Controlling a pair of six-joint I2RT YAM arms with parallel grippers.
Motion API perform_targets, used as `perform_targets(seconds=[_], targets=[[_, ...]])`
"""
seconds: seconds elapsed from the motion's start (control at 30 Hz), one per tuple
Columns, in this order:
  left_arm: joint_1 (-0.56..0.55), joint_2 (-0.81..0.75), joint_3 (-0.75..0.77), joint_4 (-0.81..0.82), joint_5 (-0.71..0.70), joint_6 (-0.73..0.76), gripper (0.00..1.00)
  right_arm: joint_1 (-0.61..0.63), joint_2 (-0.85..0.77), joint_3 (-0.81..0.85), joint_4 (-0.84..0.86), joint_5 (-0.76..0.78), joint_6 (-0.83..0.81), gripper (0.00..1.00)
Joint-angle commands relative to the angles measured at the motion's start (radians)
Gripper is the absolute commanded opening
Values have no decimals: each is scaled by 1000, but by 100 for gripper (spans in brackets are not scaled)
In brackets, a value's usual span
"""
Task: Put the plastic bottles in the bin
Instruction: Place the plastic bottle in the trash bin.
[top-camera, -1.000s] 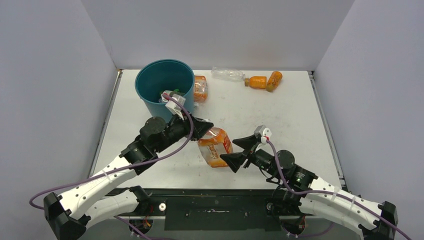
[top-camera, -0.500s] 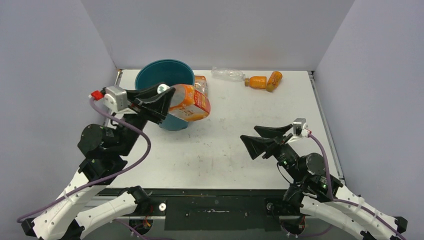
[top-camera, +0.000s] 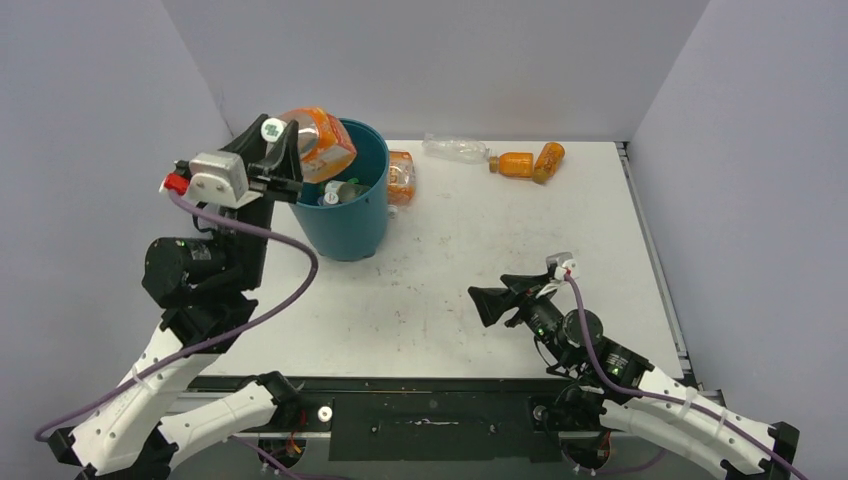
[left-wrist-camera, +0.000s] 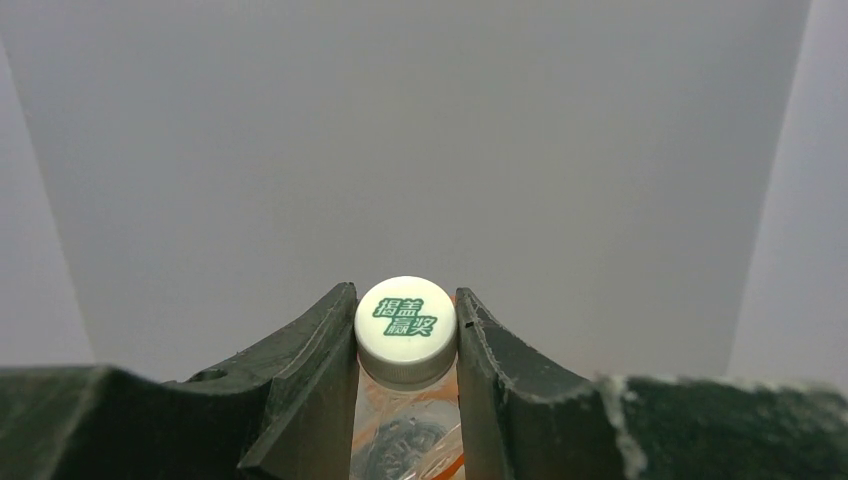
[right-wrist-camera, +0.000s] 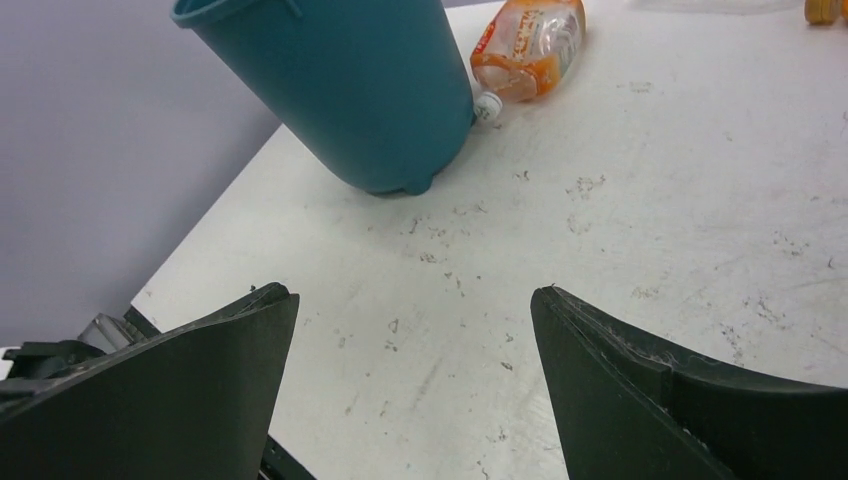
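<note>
My left gripper (top-camera: 275, 140) is shut on the white cap and neck (left-wrist-camera: 405, 318) of a clear bottle with an orange label (top-camera: 322, 140). It holds the bottle high over the left rim of the teal bin (top-camera: 352, 225). Several bottles lie inside the bin (top-camera: 340, 192). Another orange-labelled bottle (top-camera: 401, 176) lies against the bin's right side; it also shows in the right wrist view (right-wrist-camera: 528, 42). A clear bottle (top-camera: 455, 149) and two orange bottles (top-camera: 516, 163) (top-camera: 548, 160) lie at the back. My right gripper (top-camera: 490, 303) is open and empty, low over the table.
Grey walls enclose the white table (top-camera: 600, 230) on the left, back and right. The bin shows at the top of the right wrist view (right-wrist-camera: 340, 90).
My left gripper has lifted the orange-labelled bottle from the middle of the table up over the bin's left rim. My right gripper has moved slightly to the right and stays open.
</note>
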Motion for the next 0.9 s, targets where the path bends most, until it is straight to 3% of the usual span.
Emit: perform_targets(seconds=[0.0,0.27,0.4,0.5,0.87], targets=[[91,120,133,33,-17,63,0,5,19,-18,56,-5,16,90],[382,234,226,-55,161,-305,0,5,39,-19,53,9,3,90],[484,258,202,-24,182,-374,0,5,11,-33,54,14,0,90],[502,271,163,31,215,-357,0,5,-7,-47,52,18,-3,90],[505,320,52,-56,235,-354,0,5,-21,-76,61,22,2,90]])
